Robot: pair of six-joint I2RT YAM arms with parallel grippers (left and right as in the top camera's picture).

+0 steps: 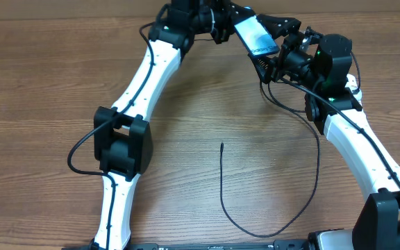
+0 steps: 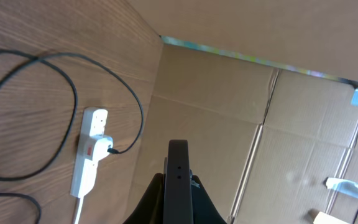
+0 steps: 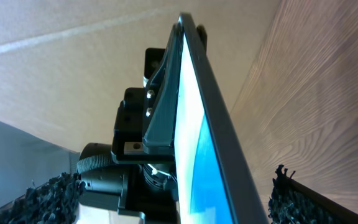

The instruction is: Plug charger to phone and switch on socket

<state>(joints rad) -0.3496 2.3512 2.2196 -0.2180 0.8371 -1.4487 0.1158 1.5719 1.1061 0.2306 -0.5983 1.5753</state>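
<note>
In the overhead view, note that the slim rectangular smartphone with the light blue lit screen (image 1: 255, 35) is held off the wood-grain tabletop (image 1: 47, 83) by the left gripper (image 1: 235, 24), which is clamped on the phone's far end. The phone's long axis runs diagonally from that claw toward the right gripper (image 1: 275, 61) at its near end. The long thin black charger cable (image 1: 317, 160) lies on the table on the robot's side of the phone. Its free connector tip (image 1: 221, 145) rests well apart from the phone, the last stretch lying straight and aimed roughly up the table toward it. Treat the right arm as the likely one to fetch the tip, since the left is occupied. In the left wrist view, the phone shows as a black edge between closed fingers. To one side of the phone, on the table, lies the small white power strip with a red switch (image 2: 91, 152), a small black plug (image 2: 109, 149) seated in it. A brown cardboard wall (image 2: 229, 124) stands behind. In the right wrist view, the phone stands edge-on between the right claw's fuzzy black pads (image 3: 48, 193), which are spread wide and grip nothing.
</note>
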